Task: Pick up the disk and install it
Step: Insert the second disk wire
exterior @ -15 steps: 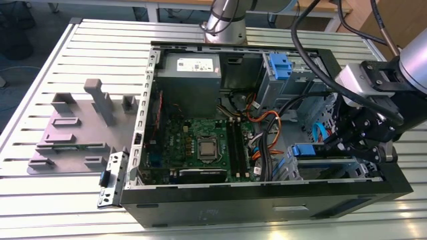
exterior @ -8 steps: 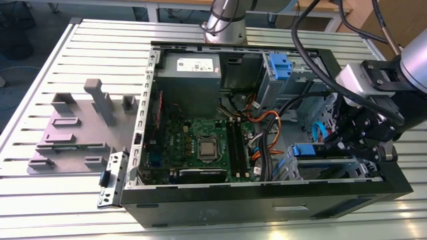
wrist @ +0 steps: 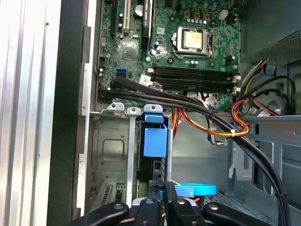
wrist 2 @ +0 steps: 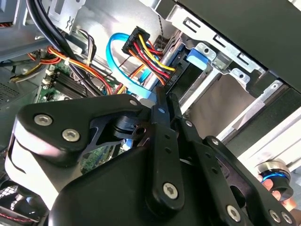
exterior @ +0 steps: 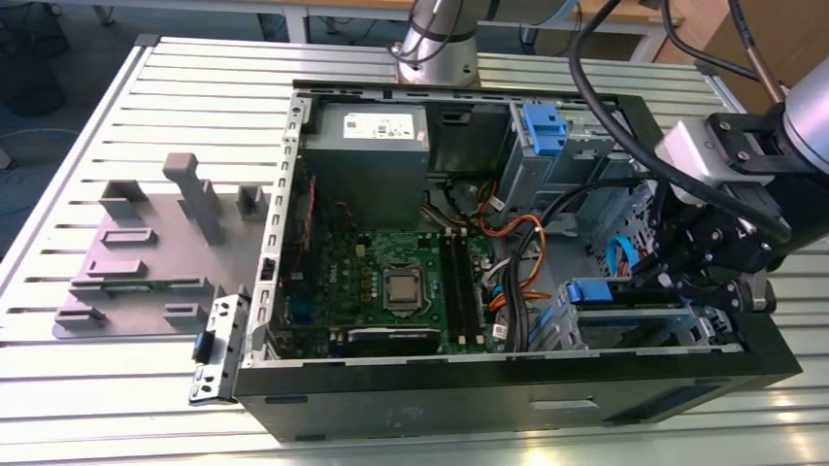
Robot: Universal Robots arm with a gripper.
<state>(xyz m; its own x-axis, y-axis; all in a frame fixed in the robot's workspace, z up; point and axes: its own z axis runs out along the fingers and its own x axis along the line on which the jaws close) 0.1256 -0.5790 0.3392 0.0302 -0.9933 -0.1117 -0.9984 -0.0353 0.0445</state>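
One disk (wrist: 155, 141) sits in the bay, claw (wrist: 162, 207) closed just behind it; press straight toward 12 o'clock, clear of cables (wrist: 207, 113).

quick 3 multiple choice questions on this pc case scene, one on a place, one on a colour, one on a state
1. Where is the gripper?
A. over the grey fixture plate
B. inside the open computer case, by the drive bay on the exterior view's right
C. beside the power supply

2. What colour is the flat cable looping near the drive bay?
A. light blue
B. green
C. white

3. What is the state of the processor socket on the motherboard?
A. covered by a fan
B. hidden under cables
C. uncovered, the chip's metal top showing

Answers:
1 B: in the exterior view the gripper sits low in the computer case, next to the blue latch piece.
2 A: the flat cable is light blue in the second wrist view.
3 C: the processor socket shows a bare metal top in the first wrist view.
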